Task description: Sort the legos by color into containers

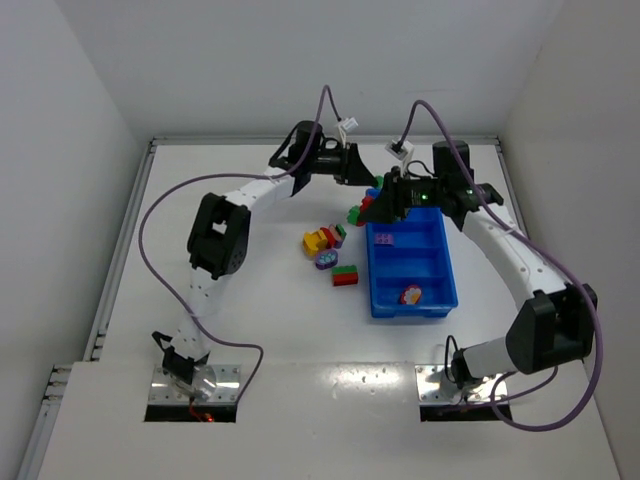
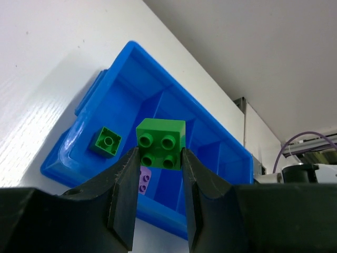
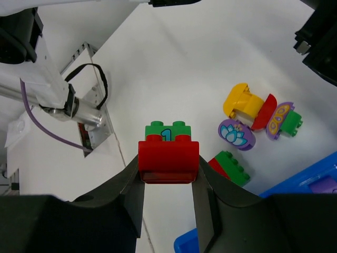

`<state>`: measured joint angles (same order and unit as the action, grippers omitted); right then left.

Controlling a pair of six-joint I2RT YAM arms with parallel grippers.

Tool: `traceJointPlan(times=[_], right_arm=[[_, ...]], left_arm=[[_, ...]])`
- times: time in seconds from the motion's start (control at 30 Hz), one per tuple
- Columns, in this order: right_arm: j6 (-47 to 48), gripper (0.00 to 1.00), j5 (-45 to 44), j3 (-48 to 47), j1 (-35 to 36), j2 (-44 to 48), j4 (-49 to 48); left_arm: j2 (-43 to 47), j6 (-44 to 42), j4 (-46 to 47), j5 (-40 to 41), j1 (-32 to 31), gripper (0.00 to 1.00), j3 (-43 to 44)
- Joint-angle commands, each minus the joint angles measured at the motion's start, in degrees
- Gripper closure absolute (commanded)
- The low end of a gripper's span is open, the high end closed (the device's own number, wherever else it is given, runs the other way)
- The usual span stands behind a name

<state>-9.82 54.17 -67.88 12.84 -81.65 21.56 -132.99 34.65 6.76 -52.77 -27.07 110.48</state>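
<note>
Currently the left jaws are clenched on a green brick (image 2: 161, 143), held by the far end of the blue tray (image 2: 113, 105), inside which another green brick (image 2: 107, 141) and a purple piece (image 2: 144, 181) lie. Meanwhile the right jaws grasp a red-and-green brick (image 3: 168, 155) by its red half, raised over the table (image 3: 210, 52) near the tray's far-left corner. Left of the tray, loose on the table, a yellow brick (image 3: 241, 101), a purple flower piece (image 3: 236, 134) and a red-green block (image 3: 230, 167) sit close together.
</note>
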Motion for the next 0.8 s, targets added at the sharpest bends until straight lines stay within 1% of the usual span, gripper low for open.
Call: traceJointPlan(times=[0.0,0.27,0.4,0.5,0.53,0.6,0.63,0.67,0.77], right_arm=[[2.1,1.00,-0.6,0.4,-0.2,1.8,1.1],[2.6,1.00,-1.7,-0.9,-0.7,2.4,3.6],[3.1,1.00,-1.7,-1.5,-1.2,2.4,4.1],[3.7,1.00,-1.7,-2.0,-1.2,2.4,4.7],[3.7,1.00,-1.2,-2.0,-1.2,2.4,4.7],[3.7,1.00,-1.2,-2.0,-1.2,1.8,4.7],[3.7,1.00,-1.2,-2.0,-1.2,1.8,4.7],[3.7,1.00,-1.2,-2.0,-1.2,1.8,4.7],[3.7,1.00,-1.2,-2.0,-1.2,1.3,4.7]], left_arm=[[-1.7,-2.1,-1.1,1.0,-1.3,0.98,2.8],[-5.3,-2.8,-1.9,1.5,-4.3,0.98,5.3],[-6.5,-2.8,-3.2,2.1,-4.3,0.90,6.4],[-6.5,-4.0,-4.0,2.7,-4.3,0.68,6.4],[-6.5,-4.0,-4.6,2.7,-4.3,0.56,6.4],[-6.5,-4.8,-5.2,3.8,-4.3,0.50,6.9],[-6.5,-5.7,-5.8,4.4,-4.3,0.43,6.9],[-5.8,-6.3,-6.3,5.7,-4.3,0.39,7.5],[-5.2,-7.3,-6.3,7.1,-4.3,0.36,8.1]])
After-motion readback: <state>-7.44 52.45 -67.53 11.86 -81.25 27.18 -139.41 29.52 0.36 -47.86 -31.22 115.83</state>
